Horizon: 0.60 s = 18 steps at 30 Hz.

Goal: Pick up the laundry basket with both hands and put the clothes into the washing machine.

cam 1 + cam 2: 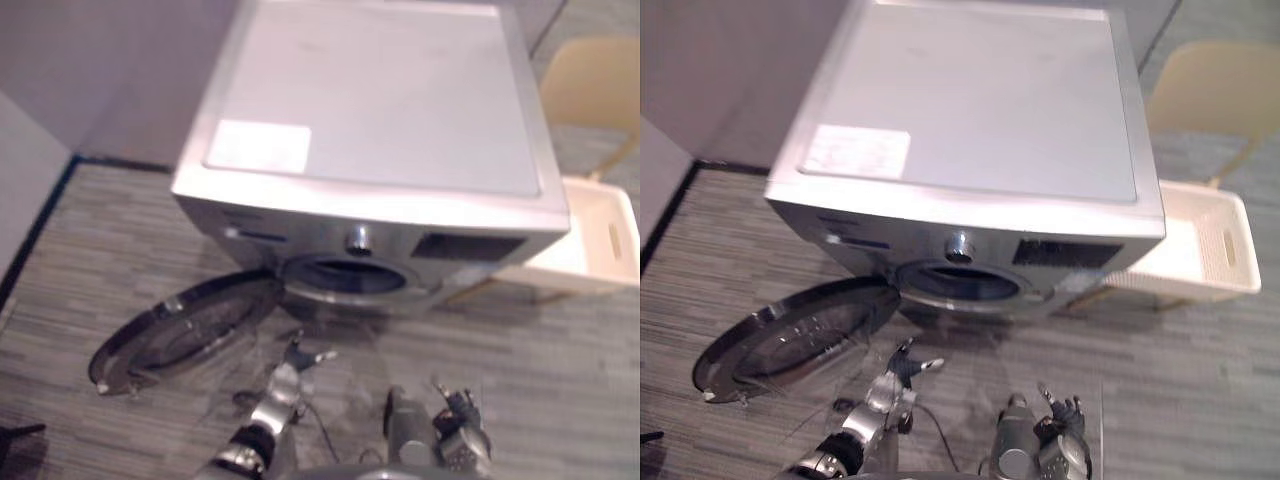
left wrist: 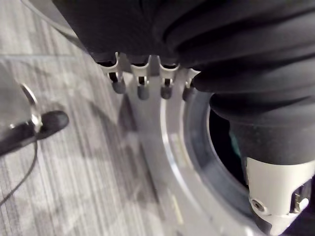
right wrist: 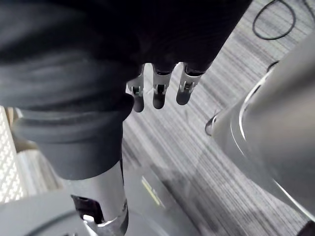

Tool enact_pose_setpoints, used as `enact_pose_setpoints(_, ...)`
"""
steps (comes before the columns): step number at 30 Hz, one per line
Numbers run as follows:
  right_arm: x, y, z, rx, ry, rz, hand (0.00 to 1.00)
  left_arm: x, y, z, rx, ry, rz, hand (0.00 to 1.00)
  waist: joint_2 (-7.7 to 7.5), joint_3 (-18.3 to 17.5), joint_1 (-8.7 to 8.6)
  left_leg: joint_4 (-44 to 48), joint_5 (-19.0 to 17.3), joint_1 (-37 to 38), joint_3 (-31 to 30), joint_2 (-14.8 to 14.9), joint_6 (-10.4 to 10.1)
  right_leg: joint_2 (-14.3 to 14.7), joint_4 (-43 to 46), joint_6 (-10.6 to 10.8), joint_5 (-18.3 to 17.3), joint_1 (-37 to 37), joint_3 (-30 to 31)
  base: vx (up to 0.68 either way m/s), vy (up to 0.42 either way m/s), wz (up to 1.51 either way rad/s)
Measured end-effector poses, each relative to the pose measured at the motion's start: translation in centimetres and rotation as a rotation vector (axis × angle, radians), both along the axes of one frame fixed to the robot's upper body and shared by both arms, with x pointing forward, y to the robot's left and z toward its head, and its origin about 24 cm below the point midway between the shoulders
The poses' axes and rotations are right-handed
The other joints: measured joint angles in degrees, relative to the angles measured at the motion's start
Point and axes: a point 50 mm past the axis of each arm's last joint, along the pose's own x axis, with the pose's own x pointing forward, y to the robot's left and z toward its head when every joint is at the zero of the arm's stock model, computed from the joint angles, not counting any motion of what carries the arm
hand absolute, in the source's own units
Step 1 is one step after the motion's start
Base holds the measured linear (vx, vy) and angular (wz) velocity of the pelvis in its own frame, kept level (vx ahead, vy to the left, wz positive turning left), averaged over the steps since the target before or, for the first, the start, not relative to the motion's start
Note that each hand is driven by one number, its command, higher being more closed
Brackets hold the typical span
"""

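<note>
Laundry basket [image 1: 1185,275] of pale cream plastic sits on the right of the washing machine [image 1: 380,100], just beside its right side and in front of a yellow chair [image 1: 1220,90]; whether it rests on the floor or on something low is hard to tell from here. It looks like a stiff, thin-walled tub with perforated sides, so it should be light and keep its shape, though the smooth plastic may slip under hard fingertips and a load of soft clothes would shift if it tips. A cut-out handle slot [image 1: 1228,248] shows in its far right wall, and the matching wall is likely to have one too; those two slots, or the rolled rim above them, are the sensible places to hook fingers, one hand on each side, keeping the tub level. The machine's round door [image 1: 180,335] lies swung wide open to the left, and the drum opening [image 1: 350,275] faces the robot. The left hand [image 1: 290,372] hangs low and near, in front of that opening, its fingers [image 2: 142,86] straight and relaxed with nothing in them. The right hand [image 1: 455,415] hangs near as well, a little to the right, its fingers [image 3: 158,93] likewise loose and empty, well apart from the basket.
</note>
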Motion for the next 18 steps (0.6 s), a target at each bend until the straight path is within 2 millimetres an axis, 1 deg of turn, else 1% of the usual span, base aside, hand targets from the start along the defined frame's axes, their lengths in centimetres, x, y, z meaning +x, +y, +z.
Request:
enact_pose_setpoints(1, -0.6, 0.3, -0.4, 0.010, 0.030, 0.025, 0.00, -1.4, 1.5, -0.9, 0.004, 0.049, 0.069, 0.00, -0.08, -2.14, 0.19, -4.40, 1.99, 2.96, -1.51, -0.80, -0.20, -0.19, -3.10, 0.01, 0.68, 3.75, -2.66, 0.16, -0.065, 0.62)
enact_pose_setpoints(3, -1.0, 0.6, -0.7, 0.014, 0.054, 0.052, 0.00, -2.7, 3.0, -1.6, -0.003, 0.100, 0.140, 0.00, -0.11, -3.91, 0.61, -8.46, 3.97, 5.65, -2.64, -1.11, -0.60, -0.03, -5.71, -0.06, 1.12, 6.93, -4.94, 0.12, -0.070, 0.57)
enact_pose_setpoints(4, -1.3, 0.7, -0.9, 0.024, 0.066, 0.076, 0.00, -3.8, 3.9, -2.2, -0.015, 0.139, 0.195, 0.00, -0.02, -5.02, 1.34, -11.23, 5.38, 7.45, -3.88, -1.18, -0.96, 0.19, -7.63, -0.18, 1.39, 9.32, -6.73, 0.09, -0.084, 0.70)
enact_pose_setpoints(5, -1.5, 0.8, -1.1, 0.028, 0.079, 0.088, 0.00, -4.6, 4.5, -2.5, -0.036, 0.159, 0.235, 0.00, 0.22, -5.99, 1.31, -13.63, 6.91, 8.53, -5.49, -1.17, -1.17, 0.57, -9.03, -0.32, 1.53, 11.25, -8.89, 0.06, -0.081, 0.70)
enact_pose_setpoints(8, -1.5, 1.1, -1.3, 0.034, 0.092, 0.118, 0.00, -5.7, 4.8, -2.9, -0.086, 0.177, 0.321, 0.00, 0.79, -6.57, 1.65, -16.53, 9.09, 9.70, -8.95, -0.78, -1.88, 1.97, -10.89, -0.68, 1.76, 13.81, -12.69, -0.03, -0.078, 0.66)
enact_pose_setpoints(9, -1.3, 1.3, -1.4, 0.039, 0.095, 0.135, 0.00, -6.6, 4.8, -3.2, -0.124, 0.196, 0.376, 0.00, 1.11, -6.74, 2.17, -16.67, 9.40, 9.70, -9.95, -0.38, -2.10, 2.71, -11.70, -1.03, 1.97, 14.63, -13.58, -0.05, -0.062, 0.36)
enact_pose_setpoints(10, -1.0, 1.4, -1.3, 0.040, 0.091, 0.153, 0.00, -6.7, 5.1, -3.1, -0.166, 0.185, 0.446, 0.00, 1.45, -6.82, 3.11, -16.58, 9.69, 9.70, -10.81, 0.06, -2.42, 3.62, -12.57, -1.41, 2.36, 15.64, -14.36, -0.06, -0.055, 0.34)
enact_pose_setpoints(11, -0.9, 1.6, -1.3, 0.043, 0.090, 0.164, 0.00, -6.9, 5.0, -3.2, -0.182, 0.189, 0.473, 0.00, 1.60, -6.77, 3.16, -16.52, 9.85, 9.70, -11.48, 0.17, -2.64, 4.01, -12.93, -1.48, 2.47, 16.20, -14.92, -0.08, -0.051, 0.39)
enact_pose_setpoints(12, -0.5, 1.9, -1.2, 0.039, 0.083, 0.200, 0.00, -7.5, 5.1, -3.4, -0.220, 0.190, 0.536, 0.00, 1.87, -6.76, 3.37, -16.50, 10.40, 9.70, -12.57, 0.19, -2.58, 4.44, -13.33, -1.52, 2.50, 17.11, -16.24, -0.08, -0.038, 0.54)
enact_pose_setpoints(13, -0.1, 2.1, -1.2, 0.034, 0.076, 0.219, 0.00, -7.6, 5.0, -3.4, -0.246, 0.180, 0.571, 0.00, 2.28, -6.60, 3.41, -16.46, 10.98, 9.55, -13.47, 0.08, -2.37, 4.78, -13.31, -1.54, 2.49, 17.87, -17.64, -0.09, -0.028, 0.56)
enact_pose_setpoints(14, 0.0, 1.9, -1.1, 0.024, 0.074, 0.234, 0.00, -7.6, 5.0, -3.3, -0.255, 0.172, 0.584, 0.00, 2.59, -6.55, 3.51, -16.38, 11.93, 9.24, -13.47, 0.20, -2.08, 5.19, -13.07, -1.57, 2.49, 18.11, -18.42, -0.12, -0.034, 0.85)
enact_pose_setpoints(15, 0.7, 1.8, -0.8, 0.011, 0.060, 0.251, 0.00, -7.1, 4.7, -3.0, -0.276, 0.140, 0.596, 0.00, 3.84, -6.38, 2.80, -16.70, 15.62, 6.82, -13.31, -0.55, -1.52, 5.71, -12.62, -2.51, 3.02, 17.54, -21.22, -0.16, -0.023, 1.05)
enact_pose_setpoints(16, 1.9, 1.5, -0.5, -0.002, 0.035, 0.261, 0.00, -5.6, 4.6, -2.1, -0.284, 0.073, 0.590, 0.00, 3.41, -5.72, 2.93, -12.45, 13.72, 3.92, -11.19, -1.02, -0.60, 4.77, -12.77, -4.01, 3.75, 16.43, -24.71, -0.17, 0.035, 1.03)
enact_pose_setpoints(17, 2.5, 1.2, -0.3, -0.012, 0.026, 0.263, 0.00, -4.9, 4.3, -1.7, -0.294, 0.046, 0.582, 0.00, 3.76, -4.96, 3.59, -1.16, 6.69, 0.02, -8.32, -0.93, 1.88, 4.16, -11.54, -4.00, 3.75, 15.54, -25.31, -0.26, 0.132, 0.45)
enact_pose_setpoints(18, 3.6, 0.8, 0.3, -0.034, 0.000, 0.268, 0.00, -4.9, 4.4, -1.6, -0.291, 0.034, 0.578, 0.00, 4.58, -4.24, 5.04, 22.51, -2.49, -4.87, -4.11, 1.27, 6.12, 3.48, -8.64, -4.03, 3.74, 14.48, -25.10, -0.22, 0.158, -0.17)
